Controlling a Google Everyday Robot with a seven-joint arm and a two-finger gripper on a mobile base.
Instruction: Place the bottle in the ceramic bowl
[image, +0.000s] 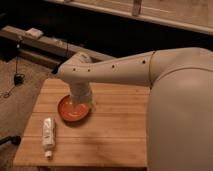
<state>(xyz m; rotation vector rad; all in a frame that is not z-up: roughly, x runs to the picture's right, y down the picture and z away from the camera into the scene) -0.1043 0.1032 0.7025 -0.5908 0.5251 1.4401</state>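
The white slim bottle (48, 134) lies on its side on the wooden table (110, 135), near the front left corner, cap end toward the front edge. The orange-red ceramic bowl (70, 111) sits just behind and to the right of it, a short gap apart. My gripper (83, 101) hangs from the pale arm that reaches in from the right, and points down over the bowl's right half, hiding part of its rim. The bottle lies apart from the gripper, to its front left.
The arm's large pale body (180, 115) fills the right side and hides the table's right part. A carpet with a black cable and plug (18, 78) lies to the left. A low wooden ledge (45, 46) runs behind the table.
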